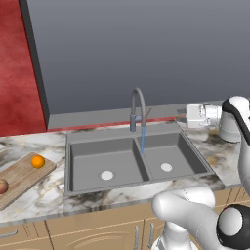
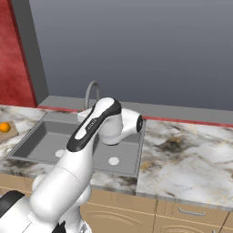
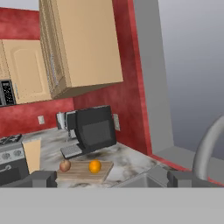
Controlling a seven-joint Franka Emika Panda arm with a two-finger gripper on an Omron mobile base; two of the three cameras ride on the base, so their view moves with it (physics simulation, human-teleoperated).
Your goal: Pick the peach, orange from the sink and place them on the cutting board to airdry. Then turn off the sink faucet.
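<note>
Fruit, peach (image 1: 2, 186) and orange (image 1: 37, 161), sits on the cutting board (image 1: 22, 177); with my claw (image 3: 111, 178) spread apart, I should nudge the sink faucet (image 1: 138, 110) lever squarely, gently.

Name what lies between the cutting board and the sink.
In the left base view, bare marble counter lies between the cutting board, holding orange and peach, and the sink.

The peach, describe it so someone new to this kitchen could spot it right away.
Left of the sink, a wooden cutting board lies on the marble counter. Two round fruits sit on it; the peach is the dull reddish-tan one, not the bright orange.
</note>
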